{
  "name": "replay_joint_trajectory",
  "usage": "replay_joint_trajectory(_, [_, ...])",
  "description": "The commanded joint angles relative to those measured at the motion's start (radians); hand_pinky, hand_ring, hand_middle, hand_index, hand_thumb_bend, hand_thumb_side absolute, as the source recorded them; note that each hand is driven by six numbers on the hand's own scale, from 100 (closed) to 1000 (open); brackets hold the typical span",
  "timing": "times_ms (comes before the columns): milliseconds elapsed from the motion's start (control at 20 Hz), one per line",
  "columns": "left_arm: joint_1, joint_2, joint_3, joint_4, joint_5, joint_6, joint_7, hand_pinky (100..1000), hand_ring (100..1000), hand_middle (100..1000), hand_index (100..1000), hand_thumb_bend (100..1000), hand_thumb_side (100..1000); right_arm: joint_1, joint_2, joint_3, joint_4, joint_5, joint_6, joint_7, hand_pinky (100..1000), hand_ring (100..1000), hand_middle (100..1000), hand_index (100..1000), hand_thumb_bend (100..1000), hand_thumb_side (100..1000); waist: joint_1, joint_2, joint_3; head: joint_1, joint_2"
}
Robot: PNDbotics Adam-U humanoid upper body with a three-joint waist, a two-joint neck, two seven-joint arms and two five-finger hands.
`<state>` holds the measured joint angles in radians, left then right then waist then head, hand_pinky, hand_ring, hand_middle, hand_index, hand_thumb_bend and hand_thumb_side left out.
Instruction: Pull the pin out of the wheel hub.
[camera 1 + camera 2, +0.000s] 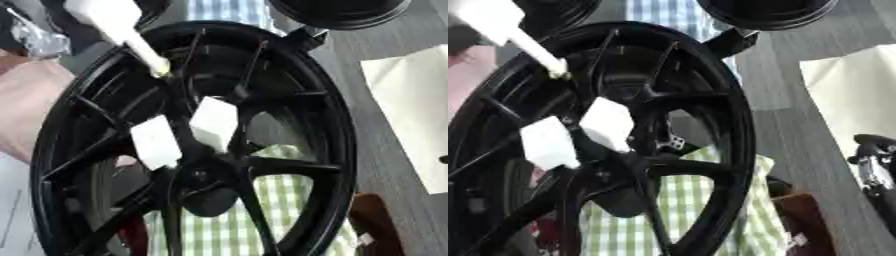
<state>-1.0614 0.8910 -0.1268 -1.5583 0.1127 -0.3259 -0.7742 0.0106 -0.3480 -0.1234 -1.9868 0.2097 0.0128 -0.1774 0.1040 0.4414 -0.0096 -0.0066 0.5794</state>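
Left eye view: one black spoked wheel hub [197,150], upright and tilted, fills most of the frame. Two white blocks [184,132] sit on the spokes just above the hub centre [206,177]. A white tapered piece [122,30] reaches in from the upper left, its tip at the inner rim; the pin itself cannot be made out. Green checked cloth [219,230] shows through the spokes. Pale sheet [411,110] lies on the grey tabletop [367,60] at right. Right hand [877,165] shows only at the right edge of the right eye view; cannot tell its fingers' state. Left hand partly visible at the upper left corner of the left eye view.
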Motion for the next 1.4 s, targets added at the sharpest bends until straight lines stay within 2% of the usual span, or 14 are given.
replay_joint_trajectory(50, [-0.006,0.050,0.044,0.010,0.005,-0.018,0.024,700,441,183,246,100,257,0.003,-0.021,-0.009,-0.013,-0.002,-0.003,-0.006,886,644,779,759,100,801,-0.006,-0.076,0.002,-0.003,0.000])
replay_joint_trajectory(150, [0.001,0.056,0.050,0.016,0.000,-0.017,0.031,704,438,181,247,100,274,0.004,-0.023,-0.013,-0.013,-0.002,-0.004,-0.009,887,644,779,760,100,788,-0.007,-0.079,0.007,-0.011,0.000])
replay_joint_trajectory(200, [0.017,0.072,0.066,0.032,-0.010,-0.007,0.042,704,438,181,247,100,274,0.008,-0.025,-0.020,-0.013,-0.002,-0.006,-0.015,887,644,779,760,100,788,-0.010,-0.082,0.023,-0.022,0.001])
replay_joint_trajectory(300, [0.060,0.114,0.110,0.076,-0.033,0.019,0.069,706,437,181,249,100,281,0.012,-0.025,-0.030,-0.013,-0.002,-0.009,-0.025,887,644,779,759,100,785,-0.018,-0.083,0.047,-0.038,0.002])
replay_joint_trajectory(550, [0.183,0.157,0.230,0.198,-0.065,0.081,0.145,708,441,187,257,100,276,0.015,-0.024,-0.039,-0.013,-0.001,-0.012,-0.038,887,644,779,759,100,782,-0.020,-0.082,0.058,-0.048,0.005])
replay_joint_trajectory(850, [0.322,0.140,0.298,0.313,-0.129,0.037,0.230,713,447,198,270,100,266,0.015,-0.021,-0.047,-0.013,-0.003,-0.014,-0.048,887,643,779,759,100,778,-0.024,-0.081,0.060,-0.053,0.024])
replay_joint_trajectory(1100, [0.444,0.118,0.330,0.298,-0.203,0.023,0.295,728,470,242,314,100,253,0.015,-0.017,-0.050,-0.013,-0.006,-0.013,-0.050,886,643,779,759,100,778,-0.028,-0.082,0.059,-0.063,0.035])
replay_joint_trajectory(1250, [0.518,0.094,0.346,0.269,-0.247,0.032,0.307,784,542,391,457,100,245,0.013,-0.017,-0.050,-0.013,-0.009,-0.014,-0.050,886,643,779,759,100,778,-0.029,-0.084,0.056,-0.059,0.038])
replay_joint_trajectory(1350, [0.565,0.082,0.352,0.253,-0.275,0.052,0.286,859,698,652,775,100,246,0.013,-0.017,-0.049,-0.013,-0.011,-0.014,-0.048,886,643,779,759,100,775,-0.028,-0.085,0.053,-0.054,0.040])
replay_joint_trajectory(1400, [0.589,0.075,0.358,0.243,-0.290,0.065,0.277,883,749,726,828,100,245,0.012,-0.017,-0.049,-0.013,-0.012,-0.014,-0.048,886,642,779,759,100,776,-0.028,-0.086,0.051,-0.051,0.041])
